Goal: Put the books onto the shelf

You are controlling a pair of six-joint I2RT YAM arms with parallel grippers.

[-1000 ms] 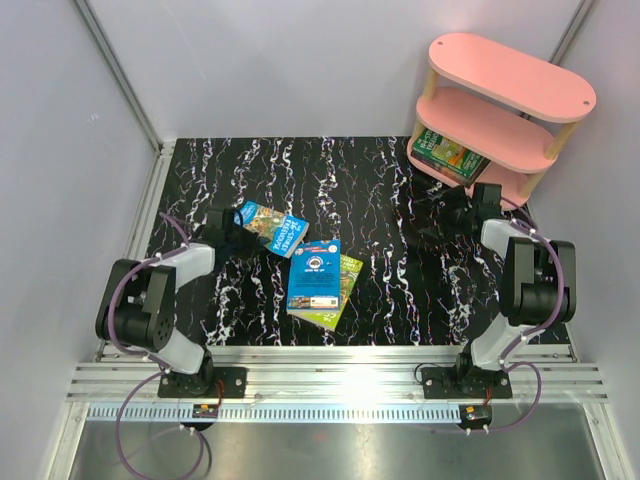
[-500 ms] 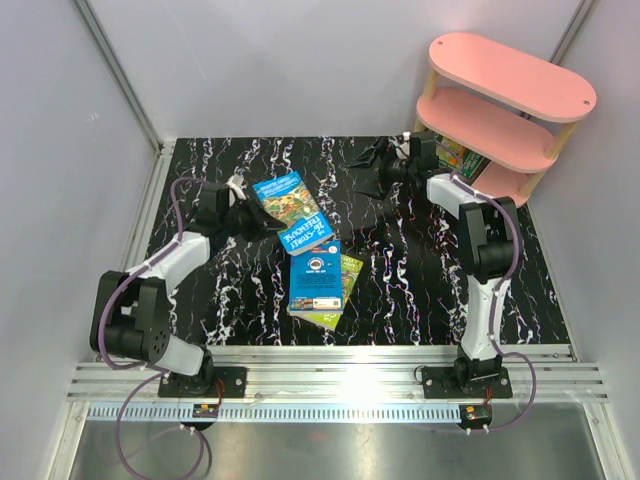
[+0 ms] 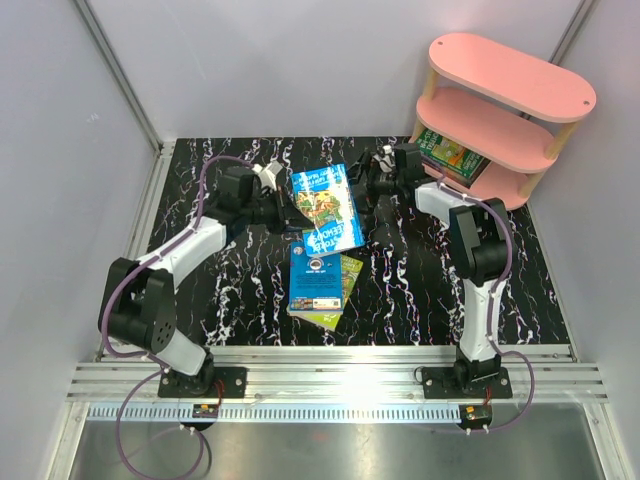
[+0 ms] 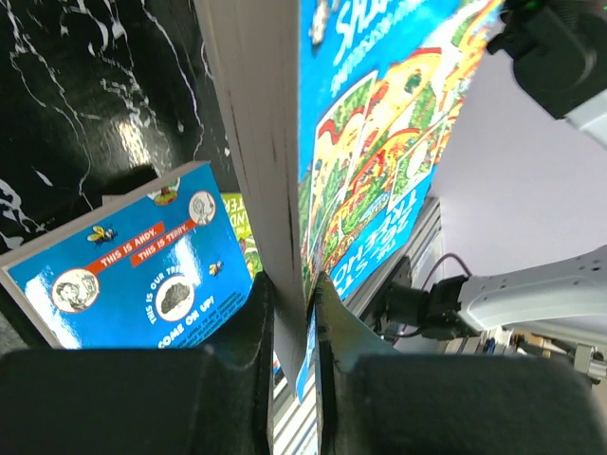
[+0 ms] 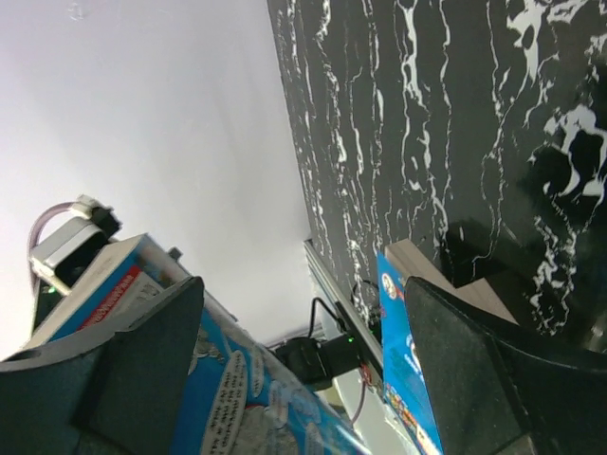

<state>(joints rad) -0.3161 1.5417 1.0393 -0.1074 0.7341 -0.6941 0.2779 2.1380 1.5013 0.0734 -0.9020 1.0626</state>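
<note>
Mid-handover, I judge: my left gripper (image 4: pixel 289 294) is clamped on 1 blue book (image 3: pixel 328 205) raised over the table (image 3: pixel 420 290), and my right gripper (image 3: pixel 368 185), jaws apart beside it, must next grip it for the shelf (image 3: pixel 510 75).

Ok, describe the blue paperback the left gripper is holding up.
This thin blue paperback has a glossy cover with a busy green, red and yellow cartoon picture and pale lettering; pale page edges show. It hangs tilted above two books lying on the black table. The left gripper is shut on one edge; the open right gripper is close by the opposite edge.
</note>
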